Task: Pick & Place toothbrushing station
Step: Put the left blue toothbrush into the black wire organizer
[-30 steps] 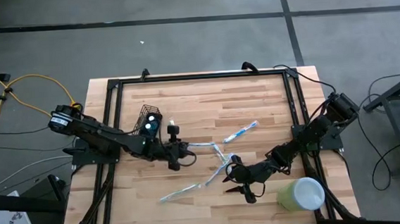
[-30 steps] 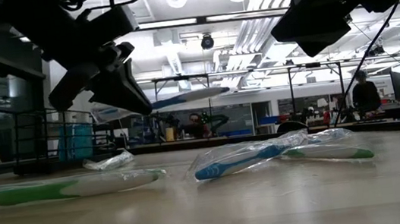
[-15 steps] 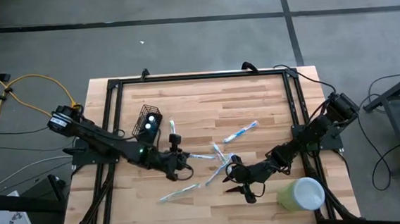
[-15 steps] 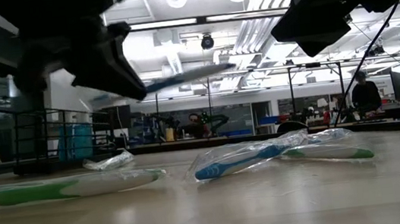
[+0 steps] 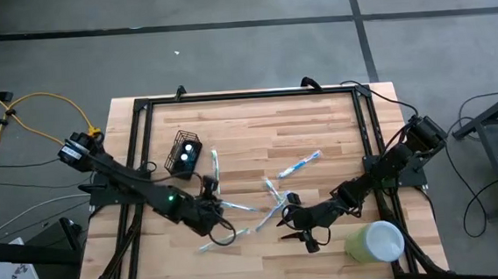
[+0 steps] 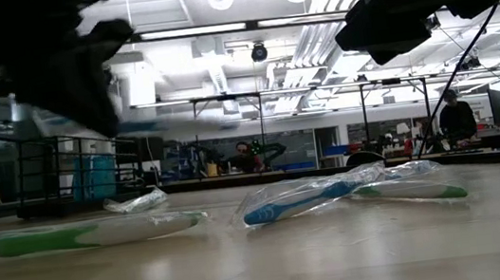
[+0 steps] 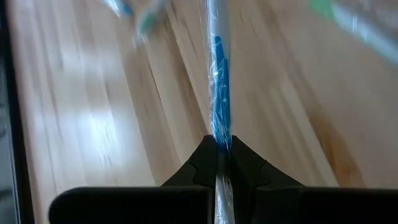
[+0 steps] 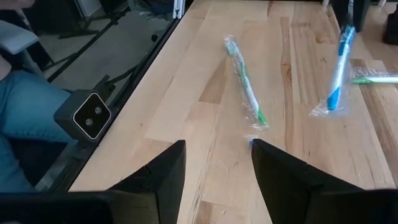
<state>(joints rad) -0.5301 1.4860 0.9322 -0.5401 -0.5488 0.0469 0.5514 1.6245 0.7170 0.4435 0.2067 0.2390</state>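
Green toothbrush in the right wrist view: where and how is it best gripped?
Grip the green toothbrush at mid-handle, coming straight down from above with the jaws set across its length. It is long and thin and lies flat in its wrapper on the table, with bare wood on both sides, so a side approach would probably only push it. The open right gripper is nearby.

Pale wood-plank table, smooth, slight sheen; toothbrushes in crinkly clear plastic wrap; black wire-mesh holder
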